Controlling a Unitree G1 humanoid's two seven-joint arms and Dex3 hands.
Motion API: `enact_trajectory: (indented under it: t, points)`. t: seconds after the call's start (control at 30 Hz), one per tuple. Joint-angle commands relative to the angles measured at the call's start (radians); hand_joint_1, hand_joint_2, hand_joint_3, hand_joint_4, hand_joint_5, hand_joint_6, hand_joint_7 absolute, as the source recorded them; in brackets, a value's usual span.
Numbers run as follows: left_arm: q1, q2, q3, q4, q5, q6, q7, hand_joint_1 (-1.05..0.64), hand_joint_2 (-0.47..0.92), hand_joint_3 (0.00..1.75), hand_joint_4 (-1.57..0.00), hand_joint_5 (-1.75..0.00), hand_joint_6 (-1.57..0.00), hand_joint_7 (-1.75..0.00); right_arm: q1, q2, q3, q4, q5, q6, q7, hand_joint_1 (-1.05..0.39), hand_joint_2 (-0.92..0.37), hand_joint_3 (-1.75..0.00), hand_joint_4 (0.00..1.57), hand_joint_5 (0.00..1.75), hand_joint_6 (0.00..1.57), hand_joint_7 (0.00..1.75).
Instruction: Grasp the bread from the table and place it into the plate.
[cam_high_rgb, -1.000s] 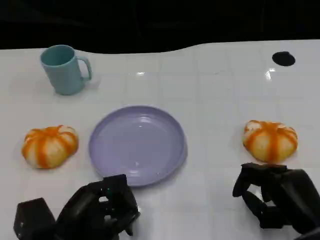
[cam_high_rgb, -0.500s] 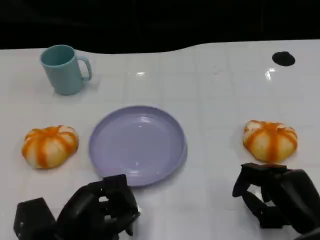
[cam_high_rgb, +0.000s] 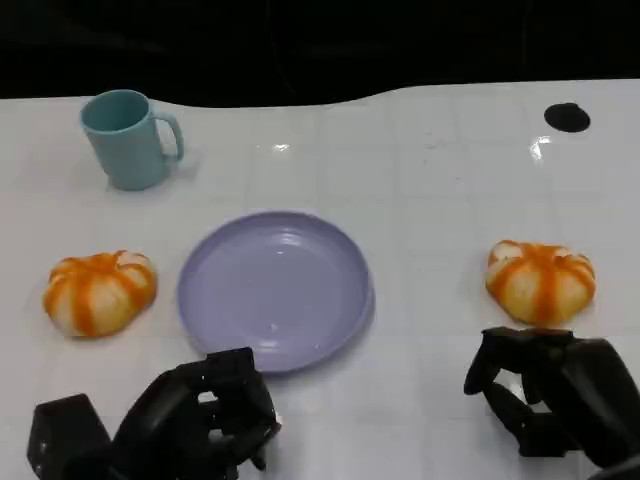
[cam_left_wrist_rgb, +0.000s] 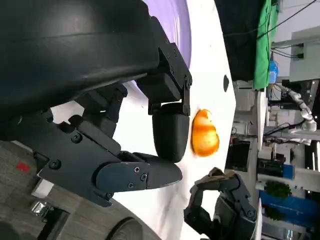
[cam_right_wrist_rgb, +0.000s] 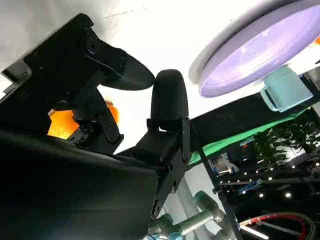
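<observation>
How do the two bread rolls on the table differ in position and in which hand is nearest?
The left bread roll lies left of the purple plate, close to its rim; the right bread roll lies farther off. The right hand sits just before the right roll; the left hand sits before the plate. Both are orange-striped, untouched.

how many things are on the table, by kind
bread: 2, one left of the plate and one right of it
plate: 1, purple
mug: 1, teal
black round mark or hole at the far right of the table: 1
total: 5
</observation>
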Motion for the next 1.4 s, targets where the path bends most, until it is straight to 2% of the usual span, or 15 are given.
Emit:
enact_trajectory:
  t: [0.03, 0.13, 0.27, 0.43, 0.53, 0.6, 0.77, 0.97, 1.07, 1.3, 1.4]
  points:
    - [-0.001, 0.019, 0.008, 0.001, 0.003, 0.003, 0.004, -0.53, 0.68, 0.58, -0.80, -1.75, -0.79, -1.37, -0.005, -0.012, -0.012, 0.004, 0.030, -0.011, 0.001, -0.25, -0.38, -1.22, 0.90, 1.61, 0.93, 1.06]
    - [-0.003, 0.020, 0.009, 0.008, 0.002, -0.007, -0.002, -0.52, 0.68, 0.58, -0.80, -1.75, -0.78, -1.37, -0.003, -0.014, -0.019, -0.011, 0.039, 0.000, 0.008, -0.26, -0.42, -1.17, 0.84, 1.61, 0.88, 1.06]
    - [-0.003, 0.017, 0.012, 0.012, -0.007, -0.005, -0.008, -0.52, 0.68, 0.58, -0.79, -1.75, -0.78, -1.38, -0.006, -0.017, -0.032, -0.023, 0.037, 0.006, -0.011, -0.29, -0.52, -0.91, 0.81, 1.50, 0.89, 0.89]
    - [-0.001, 0.019, 0.008, 0.003, 0.001, 0.005, -0.001, -0.50, 0.67, 0.59, -0.80, -1.75, -0.78, -1.37, -0.011, -0.018, -0.057, -0.041, 0.041, 0.005, -0.026, -0.34, -0.56, -0.73, 0.78, 1.35, 0.90, 0.72]
    - [0.001, 0.019, 0.007, 0.002, 0.005, 0.001, 0.002, -0.51, 0.67, 0.59, -0.80, -1.75, -0.78, -1.37, -0.014, -0.023, -0.076, -0.057, 0.039, 0.002, -0.039, -0.35, -0.69, -0.48, 0.70, 1.30, 0.89, 0.59]
    - [0.002, 0.018, 0.007, 0.001, 0.006, -0.001, 0.002, -0.51, 0.67, 0.59, -0.80, -1.75, -0.78, -1.37, -0.014, -0.027, -0.086, -0.074, 0.039, 0.011, -0.037, -0.36, -0.75, -0.35, 0.65, 1.17, 0.86, 0.49]
    - [0.004, 0.018, 0.006, -0.001, 0.010, -0.009, 0.005, -0.52, 0.67, 0.60, -0.80, -1.75, -0.78, -1.37, 0.002, -0.040, -0.106, -0.154, 0.016, 0.093, 0.001, -0.40, -0.87, -0.10, 0.56, 0.82, 0.79, 0.24]
    - [0.003, 0.014, 0.011, 0.007, -0.009, -0.002, -0.010, -0.52, 0.67, 0.60, -0.80, -1.75, -0.78, -1.37, 0.015, -0.072, -0.102, -0.249, -0.049, 0.220, 0.061, -0.48, -0.92, -0.04, 0.32, 0.64, 0.64, 0.07]
    - [0.003, 0.013, 0.009, 0.005, -0.009, 0.004, -0.007, -0.50, 0.67, 0.60, -0.80, -1.75, -0.78, -1.37, 0.025, -0.088, -0.100, -0.302, -0.072, 0.294, 0.123, -0.53, -0.92, -0.04, 0.21, 0.56, 0.54, 0.01]
    - [0.003, 0.016, 0.005, 0.004, 0.010, -0.008, 0.005, -0.51, 0.67, 0.62, -0.80, -1.75, -0.78, -1.37, 0.021, -0.105, -0.094, -0.383, -0.079, 0.443, 0.292, -0.56, -0.92, -0.02, 0.02, 0.39, 0.29, 0.00]
    - [0.005, 0.015, 0.006, 0.000, 0.008, 0.003, 0.006, -0.51, 0.66, 0.62, -0.80, -1.75, -0.78, -1.37, -0.002, -0.114, -0.086, -0.395, -0.093, 0.500, 0.360, -0.59, -0.92, -0.01, 0.00, 0.28, 0.23, 0.00]
